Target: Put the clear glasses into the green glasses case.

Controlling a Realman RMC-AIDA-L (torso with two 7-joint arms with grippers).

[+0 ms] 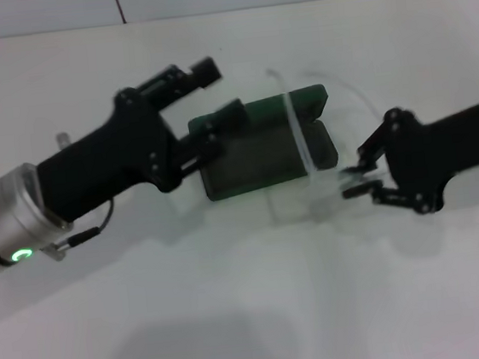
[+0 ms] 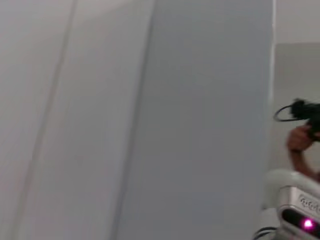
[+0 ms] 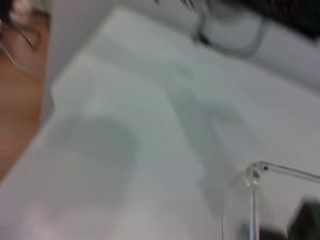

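In the head view the green glasses case (image 1: pixel 263 145) lies open on the white counter (image 1: pixel 237 317), its lid raised at the far side. The left claw (image 1: pixel 232 124) reaches in from the left, its dark fingers part open above the case's left end. The clear glasses (image 1: pixel 304 143) are hard to make out: one clear arm crosses the case's right part and a faint arc curves beyond. The right claw (image 1: pixel 361 179) sits just right of the case, pinching the glasses' pale frame well above the counter; the lenses blur into the white surface.

The left wrist view shows pale wall panels and, at the right, a person's hand and a camera device, but neither case nor glasses.

The right wrist view shows the glasses' hinge (image 3: pixel 251 173) and thin arm close up above the counter; the claw's fingers stay unseen.
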